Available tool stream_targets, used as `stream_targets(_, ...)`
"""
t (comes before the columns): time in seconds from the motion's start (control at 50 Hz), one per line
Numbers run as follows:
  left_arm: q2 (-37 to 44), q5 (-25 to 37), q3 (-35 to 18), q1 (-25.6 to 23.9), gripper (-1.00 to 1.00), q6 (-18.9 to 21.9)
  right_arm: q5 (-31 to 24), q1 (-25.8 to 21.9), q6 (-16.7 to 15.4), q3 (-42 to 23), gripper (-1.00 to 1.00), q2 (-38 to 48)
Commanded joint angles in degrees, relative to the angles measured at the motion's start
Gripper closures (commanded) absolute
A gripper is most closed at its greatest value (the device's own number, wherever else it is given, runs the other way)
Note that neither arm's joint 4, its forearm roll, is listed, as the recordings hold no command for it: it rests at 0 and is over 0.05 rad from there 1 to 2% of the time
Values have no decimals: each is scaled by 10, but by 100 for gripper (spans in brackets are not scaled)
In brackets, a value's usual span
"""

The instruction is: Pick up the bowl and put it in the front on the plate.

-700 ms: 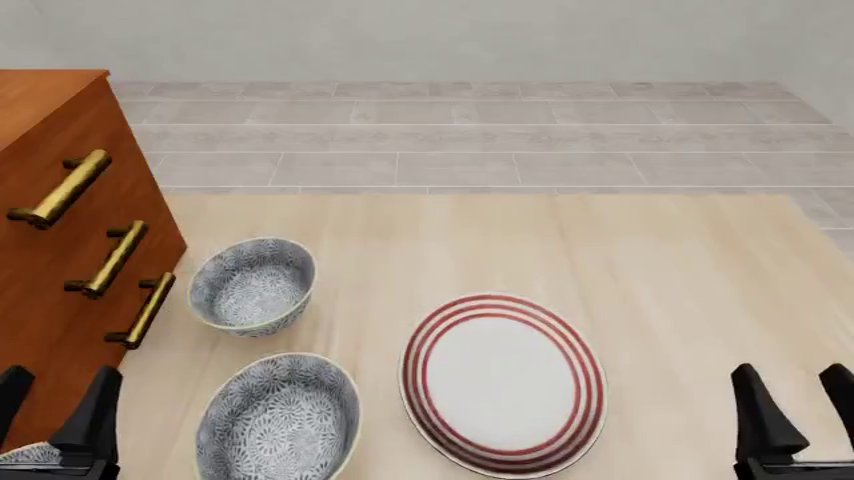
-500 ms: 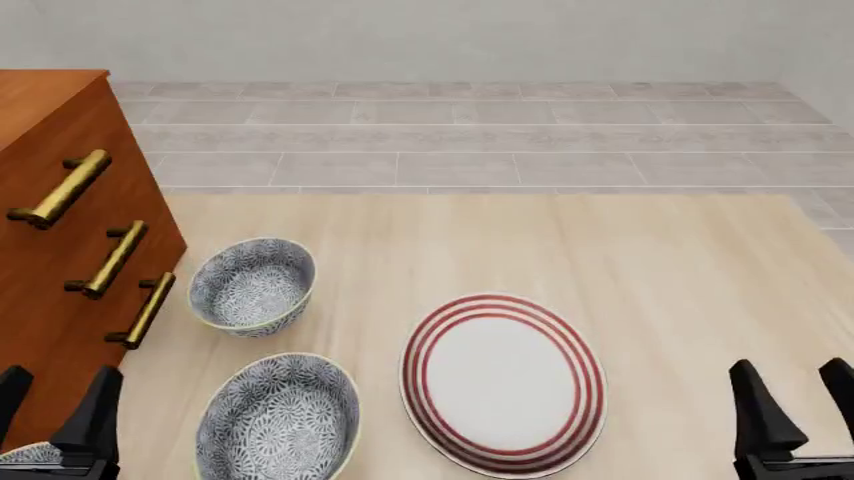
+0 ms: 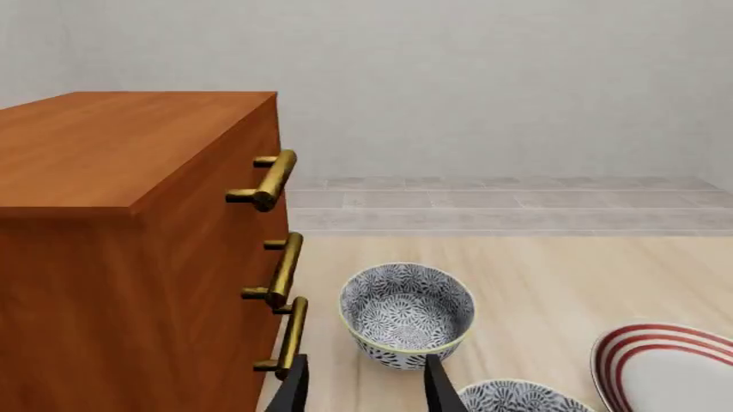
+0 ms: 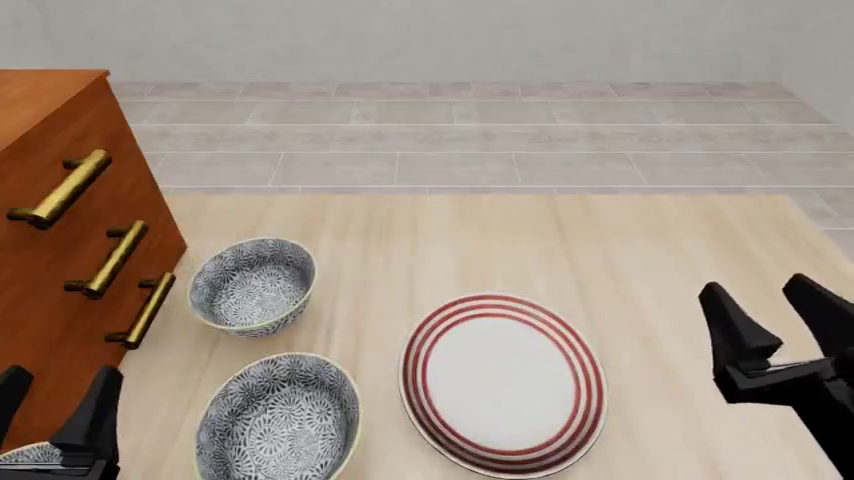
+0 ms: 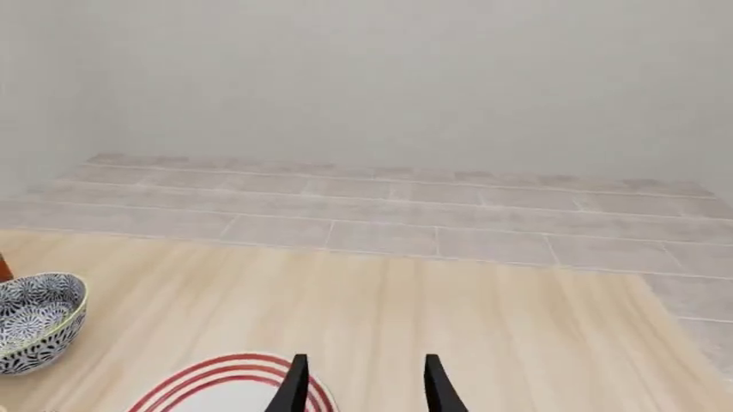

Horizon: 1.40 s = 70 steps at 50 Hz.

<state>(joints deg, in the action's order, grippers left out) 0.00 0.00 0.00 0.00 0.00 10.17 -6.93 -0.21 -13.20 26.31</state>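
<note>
Two blue-grey floral bowls stand left of the plate: a far bowl (image 4: 251, 285) and a near bowl (image 4: 278, 417). A sliver of another bowl (image 4: 27, 455) shows at the bottom left corner. The red-ringed plate (image 4: 416, 385) lies bare at the table's front middle. My left gripper (image 4: 54, 415) is open, low at the front left, beside the near bowl and apart from it. In the left wrist view the gripper (image 3: 366, 390) points at the far bowl (image 3: 407, 313). My right gripper (image 4: 774, 320) hangs open to the right of the plate, holding nothing. The right wrist view shows the plate's rim (image 5: 218, 365).
A brown wooden cabinet (image 4: 54, 200) with brass drawer handles (image 4: 114, 258) stands along the table's left side, close to both bowls. The light wooden table (image 4: 534, 240) ends at a tiled floor (image 4: 467, 140) beyond.
</note>
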Motion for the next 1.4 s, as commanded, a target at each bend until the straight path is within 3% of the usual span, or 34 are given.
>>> stream_targets(0.02,0,0,0,0,-100,0,26,-39,-13,-74,-100,131)
stream_targets(0.04,0,0,0,0,-100,0,30,-53,-34,-79,-100,143)
stream_targets(0.14,0,0,0,0,-100,0,44,-74,-59,-105,-100,193)
stream_targets(0.32,0,0,0,0,-100,0,42,-99,-69,-140,-100,240)
stream_targets(0.48,0,0,0,0,-100,0,11,-119,-51,-205,-100,288)
stream_targets(0.54,0,0,0,0,-100,0,10,-138,-77,-223,-100,301)
stream_targets(0.88,0,0,0,0,-100,0,-22,-192,-95,-346,-100,434)
stream_targets(0.96,0,0,0,0,-100,0,-35,-201,-93,-371,-100,453)
stream_targets(1.08,0,0,0,0,-100,0,-70,-216,-57,-430,-100,498)
stream_targets(1.4,0,0,0,0,-100,0,-133,-245,-56,-543,-100,594)
